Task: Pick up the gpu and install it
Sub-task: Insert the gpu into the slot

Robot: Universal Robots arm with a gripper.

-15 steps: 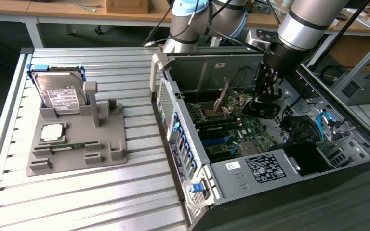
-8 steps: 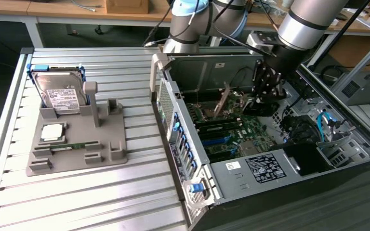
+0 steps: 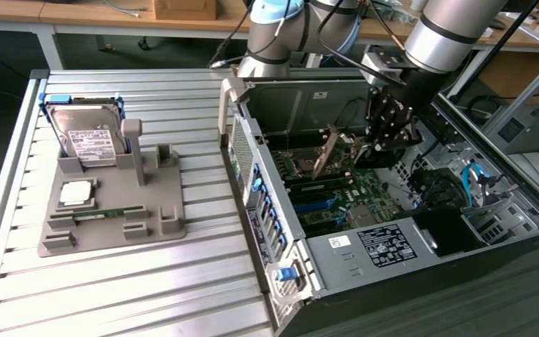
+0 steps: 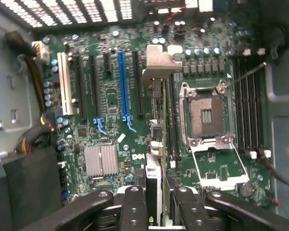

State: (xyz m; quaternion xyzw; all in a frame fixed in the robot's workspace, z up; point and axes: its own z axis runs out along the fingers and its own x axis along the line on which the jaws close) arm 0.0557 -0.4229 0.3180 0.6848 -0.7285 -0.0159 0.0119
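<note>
GPU card (image 3: 324,153) stands on edge inside the open computer case (image 3: 279,232), leaning a little over the green motherboard (image 3: 344,200). The claw (image 3: 368,144) is pinching it, one black finger (image 4: 135,204) pressed against each flat side, so the wrist view looks straight along the card's thin edge (image 4: 154,178) to its silver bracket (image 4: 161,60). In that view the card lies between the blue slot (image 4: 123,86) and the empty processor socket (image 4: 205,115). Whether its lower edge touches the board I cannot tell.

Well apart, toward the exterior view's left, a grey holder (image 3: 162,228) sits on the slatted metal table (image 3: 110,295). It carries an upright hard drive (image 3: 87,133), a processor chip (image 3: 76,192) and a memory stick (image 3: 110,211).
</note>
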